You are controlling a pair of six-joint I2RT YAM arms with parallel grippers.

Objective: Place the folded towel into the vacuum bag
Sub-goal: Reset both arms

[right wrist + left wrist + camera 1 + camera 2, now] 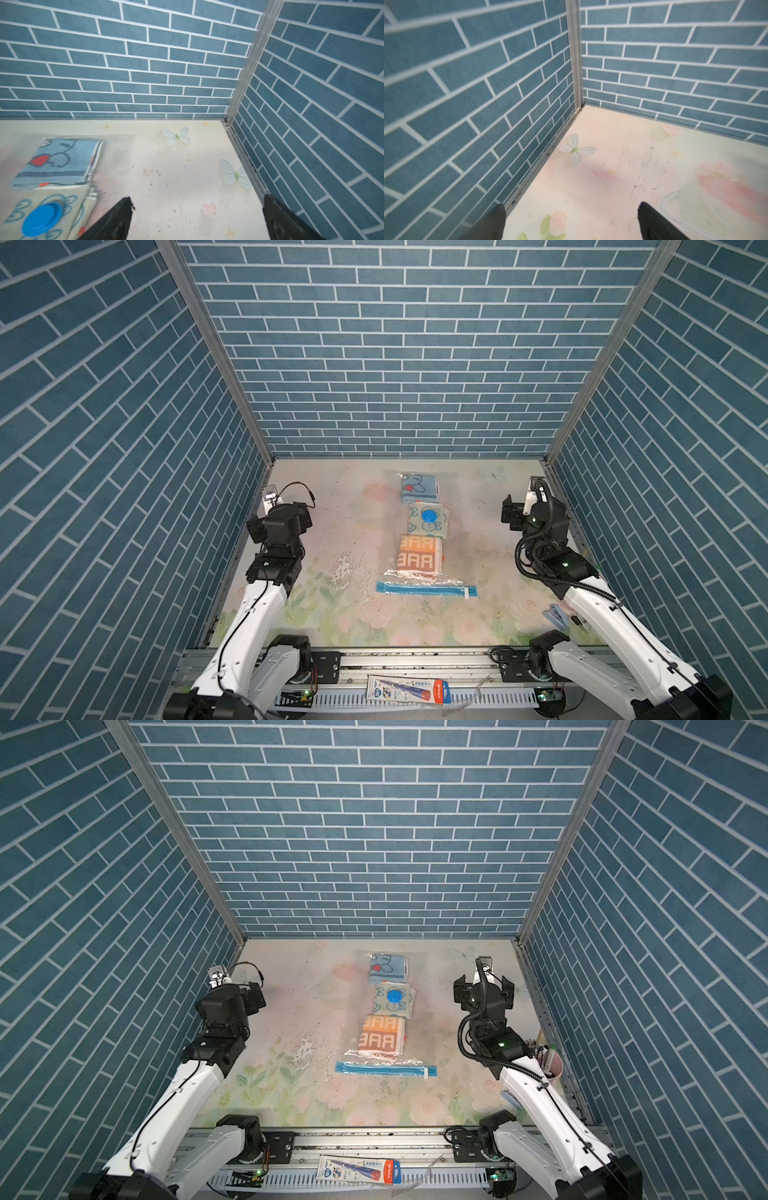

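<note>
- At mid-counter (pixel 353 614) the vacuum bag (pixel 415 576) lies flat, with its zip strip (pixel 426 589) toward the robot and its blue valve cap (pixel 429 515) on top.
- Three folded towels sit in a row and look to be inside it. The blue towel (pixel 419 488) is farthest, the cream towel (pixel 436 526) is under the cap, and the orange towel (pixel 419 556) is nearest the mouth.
- Left tool (pixel 571 207): fingers apart, empty, over bare counter by the left wall.
- Right tool (pixel 198 199): fingers apart, empty, near the far right corner and apart from the bag.
- Placing looks done or nearly so.
- Risk: the orange towel stops just short of the zip strip, with crumpled film over its near edge. I cannot tell if it is fully past the mouth. If not, it could slip back out or foul a later seal.
- Risk: the film looks slick and light. A tool going back in to nudge could snag it and drag the whole bag, upsetting the row.
- Risk: a cup of pens (pixel 552 1063) stands beside the right arm at the counter edge, and a wide swing could tip it.
</note>
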